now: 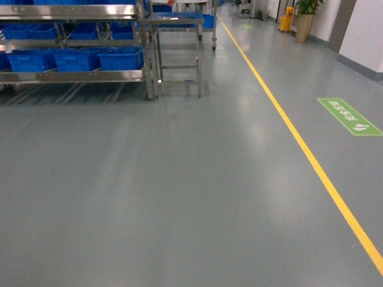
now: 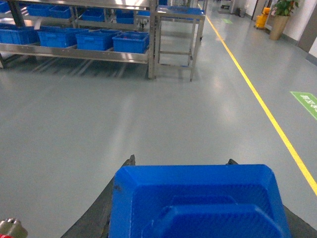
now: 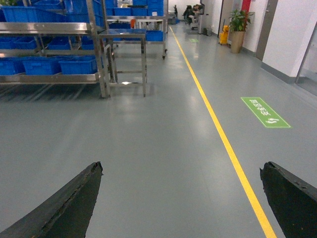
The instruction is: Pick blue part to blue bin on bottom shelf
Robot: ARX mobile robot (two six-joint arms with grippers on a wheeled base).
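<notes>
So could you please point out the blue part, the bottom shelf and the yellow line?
blue part (image 2: 198, 203): left wrist view, its top face.
bottom shelf (image 1: 72, 76): head view, its front rail.
yellow line (image 1: 311, 161): head view, mid-stripe.

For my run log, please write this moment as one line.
phase: carrying, rack ahead | left gripper: shut on blue part | right gripper: open, empty | bottom shelf: blue bins present, far

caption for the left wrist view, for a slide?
Left gripper carrying blue part toward bottom shelf holding blue bins.
</notes>
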